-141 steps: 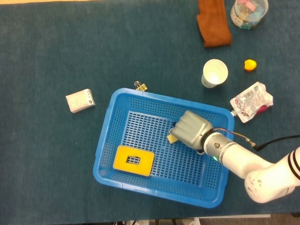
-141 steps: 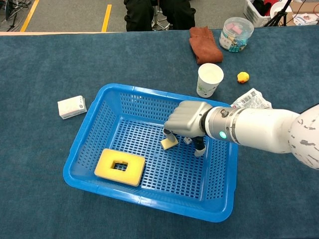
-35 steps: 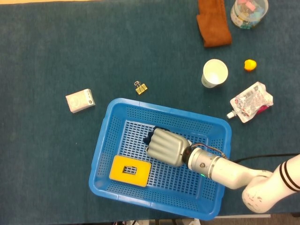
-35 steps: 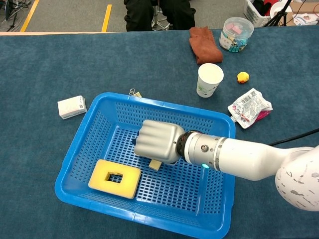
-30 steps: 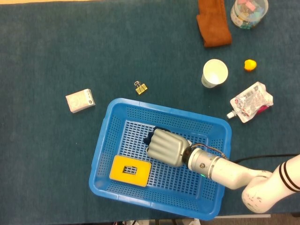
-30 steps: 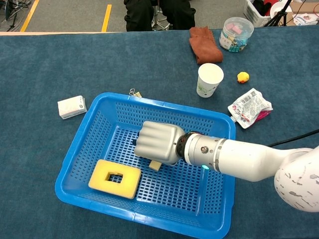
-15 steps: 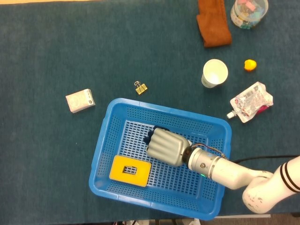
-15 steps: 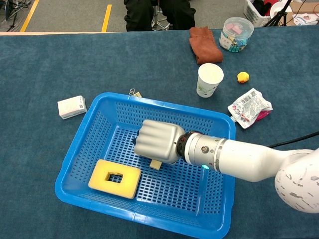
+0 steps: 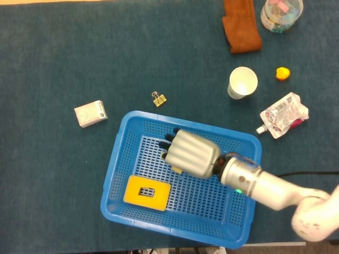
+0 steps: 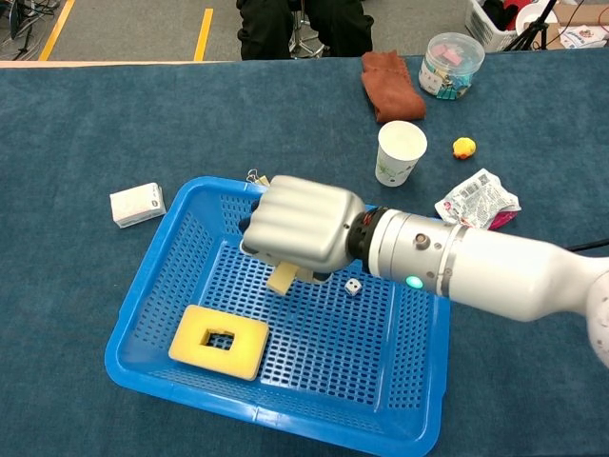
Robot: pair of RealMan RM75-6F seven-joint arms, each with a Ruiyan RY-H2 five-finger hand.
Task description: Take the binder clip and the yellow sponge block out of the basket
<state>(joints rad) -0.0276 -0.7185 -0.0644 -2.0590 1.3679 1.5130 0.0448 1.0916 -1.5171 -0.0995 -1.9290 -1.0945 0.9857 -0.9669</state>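
While aloft over one basket point(image 10: 143, 314): one robot hand point(image 10: 300, 226), one sponge block point(image 10: 282, 277).

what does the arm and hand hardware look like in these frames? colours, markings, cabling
Only the right arm shows. The right hand has a matte silver-grey ribbed back shell with dark fingertips at the front. Behind it sits a metallic wrist collar, then a glossy white cylindrical forearm with a small green indicator light. A thin black cable trails behind the arm in the head view.

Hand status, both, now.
Left hand: not in view.
Right hand: closed around a small yellow sponge block, lifted above the basket floor.
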